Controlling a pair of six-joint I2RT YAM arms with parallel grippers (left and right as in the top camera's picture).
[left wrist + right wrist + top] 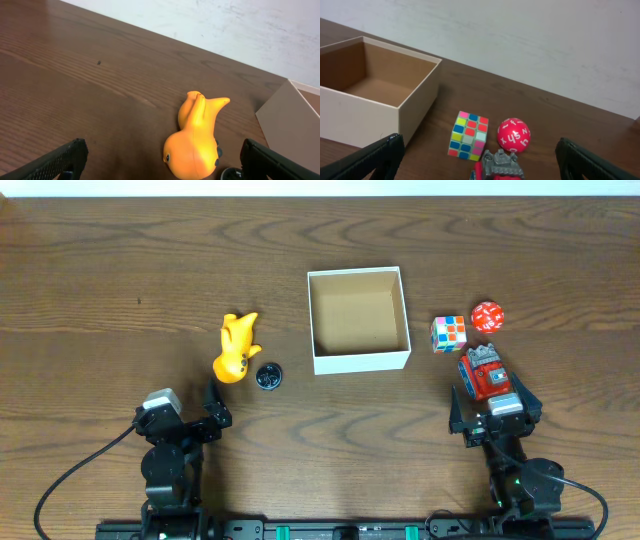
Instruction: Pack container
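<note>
The container (360, 362), a square white box with a brown inside, stands empty at the table's middle; it also shows in the right wrist view (380, 105) and its corner in the left wrist view (295, 125). An orange duck toy (236, 347) (196, 137) and a small black round thing (268, 376) lie left of it. A colour cube (449, 333) (468, 135), a red lettered ball (487, 316) (514, 135) and a red and grey robot toy (484, 372) (499, 165) lie right of it. My left gripper (214, 410) (165, 165) is open just short of the duck. My right gripper (494, 405) (480, 165) is open over the robot toy.
The wooden table (120, 270) runs wide on all sides. A pale wall (545, 40) stands beyond its far edge. Black cables trail from both arm bases at the near edge.
</note>
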